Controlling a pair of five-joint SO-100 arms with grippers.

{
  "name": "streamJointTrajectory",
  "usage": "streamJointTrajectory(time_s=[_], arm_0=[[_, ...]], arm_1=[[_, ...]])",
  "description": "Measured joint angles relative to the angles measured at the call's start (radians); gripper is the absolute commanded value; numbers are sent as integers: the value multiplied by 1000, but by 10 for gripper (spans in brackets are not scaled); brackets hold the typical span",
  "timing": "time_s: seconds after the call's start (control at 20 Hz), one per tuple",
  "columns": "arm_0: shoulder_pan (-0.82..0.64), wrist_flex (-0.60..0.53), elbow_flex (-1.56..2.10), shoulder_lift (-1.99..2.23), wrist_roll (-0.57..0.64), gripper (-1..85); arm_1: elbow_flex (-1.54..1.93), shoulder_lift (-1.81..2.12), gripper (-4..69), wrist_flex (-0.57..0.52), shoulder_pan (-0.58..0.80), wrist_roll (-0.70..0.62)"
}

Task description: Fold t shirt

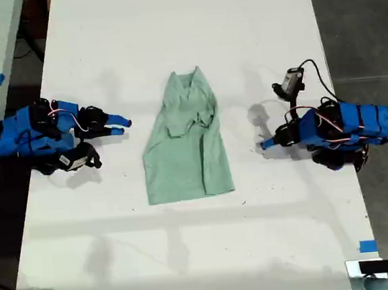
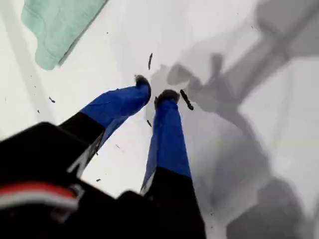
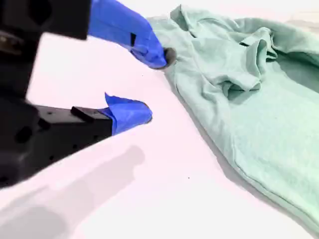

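Observation:
The pale mint-green t shirt [image 1: 187, 145] lies wrinkled on the white table [image 1: 202, 252], its narrow pointed end away from the camera and its wide hem nearer. My second gripper [image 1: 122, 126] rests at the exterior view's left and points at the shirt. It is open [image 3: 149, 83] with nothing between its blue fingers, a short way from the shirt's edge [image 3: 259, 109]. My first gripper [image 1: 266, 144] sits at the exterior view's right. Its blue fingertips nearly meet [image 2: 154, 89] over bare table, holding nothing. A hem corner of the shirt [image 2: 60, 25] shows beyond it.
A small camera with a black cable [image 1: 293, 82] stands behind the arm at the exterior view's right. A blue tape mark [image 1: 368, 245] sits near the table's near right corner in the exterior view. Dark floor [image 1: 366, 24] borders both long table edges.

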Motion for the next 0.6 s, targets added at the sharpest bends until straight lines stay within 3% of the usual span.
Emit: streamJointTrajectory(time_s=[0.3, 0.6], arm_0=[[66, -201, -38, -6, 38, -2], [129, -195, -311, -588, -183, 120]], arm_1=[[0, 0, 57, 0, -9, 0], [0, 0, 56, 0, -9, 0]])
